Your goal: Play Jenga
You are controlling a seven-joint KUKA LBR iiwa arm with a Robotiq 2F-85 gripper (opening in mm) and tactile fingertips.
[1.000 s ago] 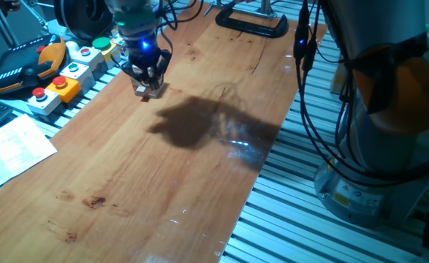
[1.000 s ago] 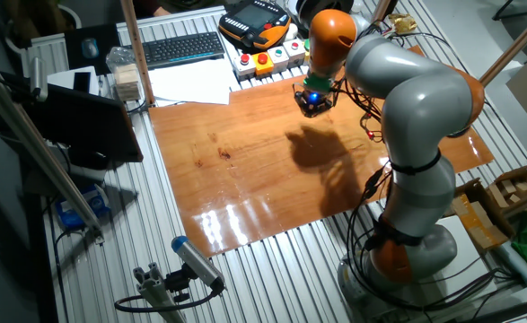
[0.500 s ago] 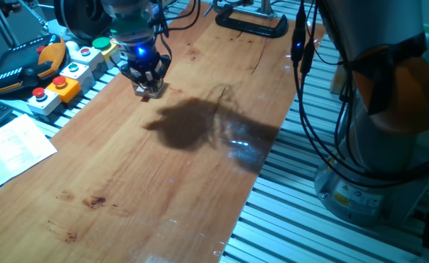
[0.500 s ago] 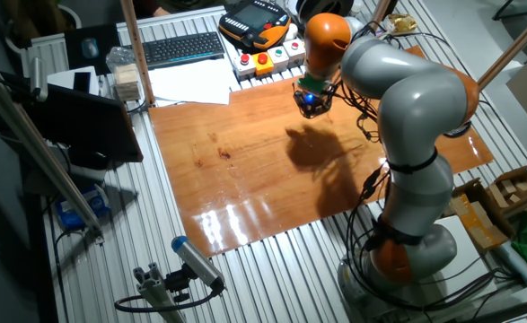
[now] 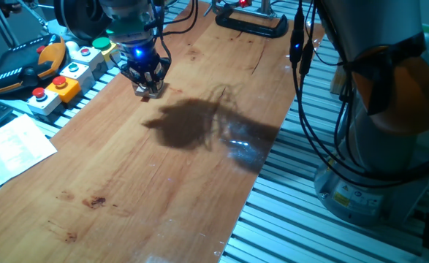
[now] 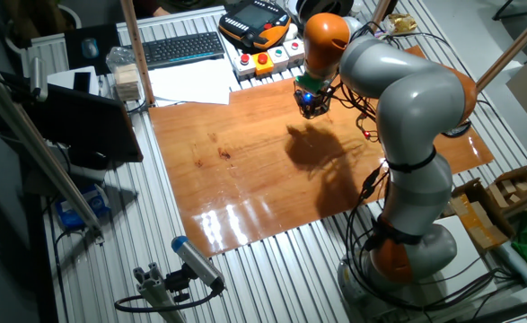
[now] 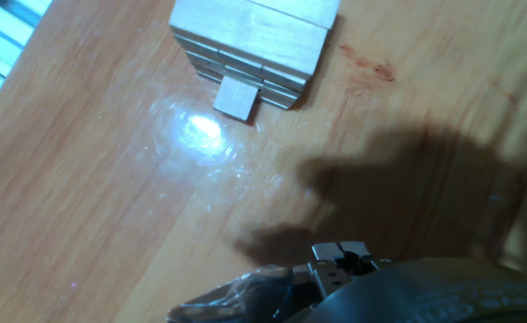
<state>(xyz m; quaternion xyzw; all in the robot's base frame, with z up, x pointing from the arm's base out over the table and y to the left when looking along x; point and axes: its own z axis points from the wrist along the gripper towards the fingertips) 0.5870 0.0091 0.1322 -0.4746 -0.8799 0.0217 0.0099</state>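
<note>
The Jenga tower (image 7: 250, 36) is a small stack of pale wooden blocks on the brown board. In the hand view it sits at the top edge. One block (image 7: 236, 97) sticks out of its near face, low down. In one fixed view the tower (image 5: 150, 90) shows just below my gripper (image 5: 146, 79), near the board's far left edge. My gripper's dark fingers hang right over the tower's top, and they do not touch it; the jaws are shut. In the other fixed view my gripper (image 6: 312, 107) hides the tower.
Grey button boxes (image 5: 57, 80) with coloured buttons and an orange-black pendant (image 5: 24, 66) lie left of the board. A black clamp (image 5: 252, 25) grips the far edge. Papers (image 5: 9, 150) and a keyboard (image 6: 182, 47) are beside the board. Another pale block stack (image 6: 128, 82) stands off the board.
My gripper has hardly moved over the tower. The tower has not visibly moved.
</note>
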